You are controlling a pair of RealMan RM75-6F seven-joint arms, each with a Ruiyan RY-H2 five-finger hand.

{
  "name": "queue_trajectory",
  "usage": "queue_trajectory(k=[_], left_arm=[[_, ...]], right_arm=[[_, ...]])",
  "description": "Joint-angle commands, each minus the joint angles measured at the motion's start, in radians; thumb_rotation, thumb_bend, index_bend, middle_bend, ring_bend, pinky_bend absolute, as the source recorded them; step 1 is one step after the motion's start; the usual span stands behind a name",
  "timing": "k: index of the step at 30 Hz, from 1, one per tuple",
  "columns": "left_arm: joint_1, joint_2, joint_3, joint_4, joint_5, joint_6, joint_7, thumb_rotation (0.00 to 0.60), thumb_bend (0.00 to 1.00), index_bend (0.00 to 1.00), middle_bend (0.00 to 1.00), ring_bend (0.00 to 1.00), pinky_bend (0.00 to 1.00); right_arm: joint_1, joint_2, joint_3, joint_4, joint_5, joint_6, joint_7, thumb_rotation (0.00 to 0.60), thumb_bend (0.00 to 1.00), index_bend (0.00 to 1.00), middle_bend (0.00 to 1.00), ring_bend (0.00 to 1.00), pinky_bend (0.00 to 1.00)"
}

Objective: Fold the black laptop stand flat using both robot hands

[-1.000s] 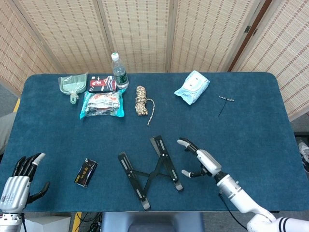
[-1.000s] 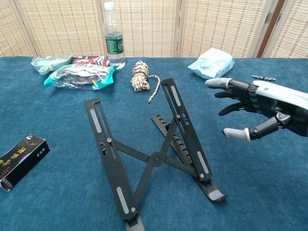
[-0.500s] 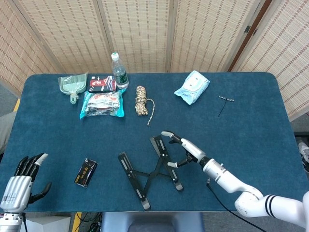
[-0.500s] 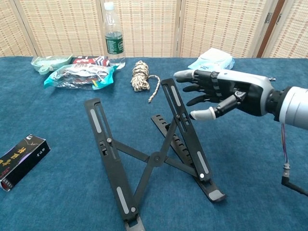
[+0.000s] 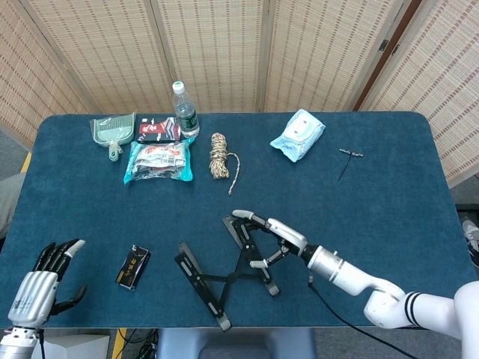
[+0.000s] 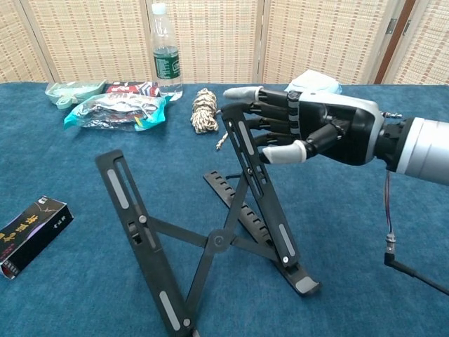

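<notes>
Right hand (image 6: 309, 133) wrapped fingers round the laptop stand (image 6: 210, 232)'s upper right rail, starting the fold. Left hand (image 5: 41, 280), spread & empty, sat well left of stand; next it probably needed to grab the other rail.

water bottle (image 5: 183, 109), rope coil (image 5: 218, 155), small black box (image 5: 133, 267)

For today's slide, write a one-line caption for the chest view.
Right hand grasps the raised black laptop stand on the blue table.

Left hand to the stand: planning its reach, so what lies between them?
A small black box lies on the cloth between the left hand and the stand, in the head view.
</notes>
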Motion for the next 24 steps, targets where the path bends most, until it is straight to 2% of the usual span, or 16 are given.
queue_trajectory(k=[1, 12, 24], left_arm=[[-0.018, 0.005, -0.001, 0.005, 0.005, -0.021, -0.014, 0.600, 0.32, 0.10, 0.12, 0.10, 0.00], [-0.072, 0.020, 0.010, -0.014, 0.043, -0.081, -0.041, 0.600, 0.32, 0.14, 0.13, 0.10, 0.00], [-0.081, 0.008, 0.020, -0.026, 0.051, -0.084, -0.027, 0.600, 0.32, 0.14, 0.14, 0.10, 0.00]], right_arm=[[-0.008, 0.039, -0.049, -0.025, -0.059, 0.076, 0.028, 0.600, 0.07, 0.00, 0.11, 0.12, 0.21], [-0.050, 0.139, -0.143, -0.125, -0.146, 0.233, -0.042, 0.600, 0.07, 0.00, 0.11, 0.12, 0.23], [-0.104, 0.178, -0.231, -0.155, -0.180, 0.305, -0.113, 0.600, 0.07, 0.00, 0.11, 0.12, 0.24]])
